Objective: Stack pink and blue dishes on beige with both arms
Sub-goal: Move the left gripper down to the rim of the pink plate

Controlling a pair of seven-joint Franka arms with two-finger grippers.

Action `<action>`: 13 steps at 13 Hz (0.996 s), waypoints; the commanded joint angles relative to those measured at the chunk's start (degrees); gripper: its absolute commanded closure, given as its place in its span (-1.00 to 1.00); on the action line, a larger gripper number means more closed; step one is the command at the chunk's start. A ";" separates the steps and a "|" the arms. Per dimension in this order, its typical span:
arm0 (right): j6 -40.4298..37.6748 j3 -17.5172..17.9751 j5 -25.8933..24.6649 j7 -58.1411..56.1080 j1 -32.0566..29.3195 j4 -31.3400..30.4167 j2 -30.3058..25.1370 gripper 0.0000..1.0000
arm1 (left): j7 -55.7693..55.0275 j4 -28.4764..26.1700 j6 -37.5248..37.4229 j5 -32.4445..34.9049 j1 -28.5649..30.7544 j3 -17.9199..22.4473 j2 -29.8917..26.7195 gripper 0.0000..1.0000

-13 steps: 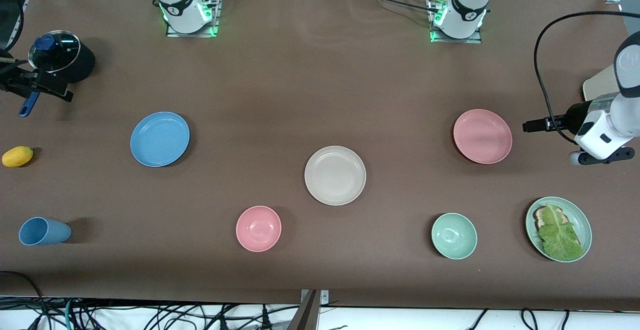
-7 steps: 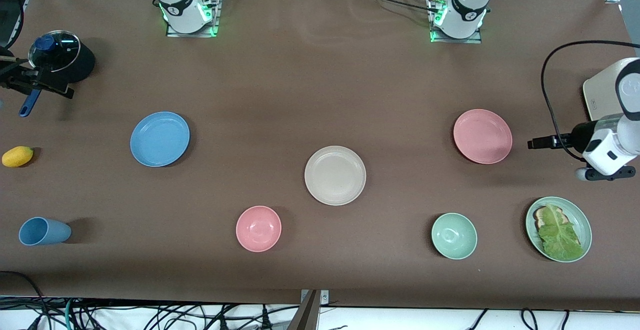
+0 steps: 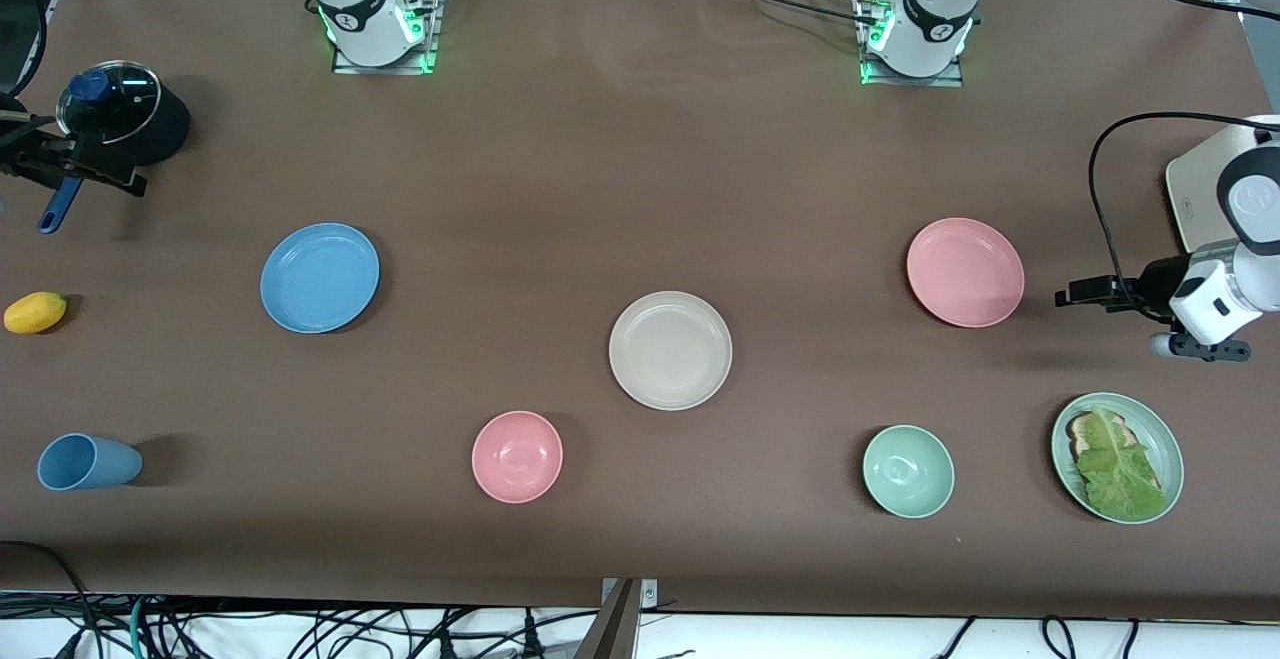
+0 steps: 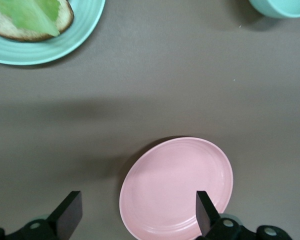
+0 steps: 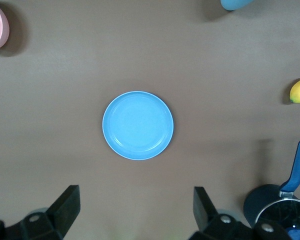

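Note:
The sky-blue plate (image 3: 320,278) (image 5: 138,125) lies toward the right arm's end of the table. The pink plate (image 3: 965,272) (image 4: 176,187) lies toward the left arm's end. The beige plate (image 3: 670,350) sits between them, a little nearer the front camera. All three are bare and apart. My left gripper (image 3: 1068,296) (image 4: 138,212) hangs open beside the pink plate, partly over its rim, holding nothing. My right gripper (image 3: 125,179) (image 5: 136,202) is open and empty in the air by the pot, off from the blue plate.
A pink bowl (image 3: 517,456), a green bowl (image 3: 908,471) and a green plate with bread and lettuce (image 3: 1117,457) line the front. A blue cup (image 3: 88,462), a yellow fruit (image 3: 35,312), a lidded pot (image 3: 120,119) and a cream board (image 3: 1195,189) sit at the table's ends.
The left arm has swung toward the front camera, carrying its open gripper alongside the pink plate. The right arm has scarcely moved. No dish has shifted.

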 commanded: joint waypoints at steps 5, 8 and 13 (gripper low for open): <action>-0.70 -0.29 0.49 -0.40 0.12 -0.67 -1.40 -1.00 | 12.78 -10.61 11.80 -7.12 3.24 -0.27 -0.52 -1.00; -0.87 -0.21 0.49 -0.40 0.12 -0.67 -1.32 -1.00 | 15.70 -12.64 14.89 -10.55 3.51 -0.27 1.06 -1.00; -1.58 -0.21 0.49 -0.40 0.12 -0.50 -1.32 -1.00 | 20.34 -16.76 19.28 -14.25 3.60 -0.27 1.68 -1.00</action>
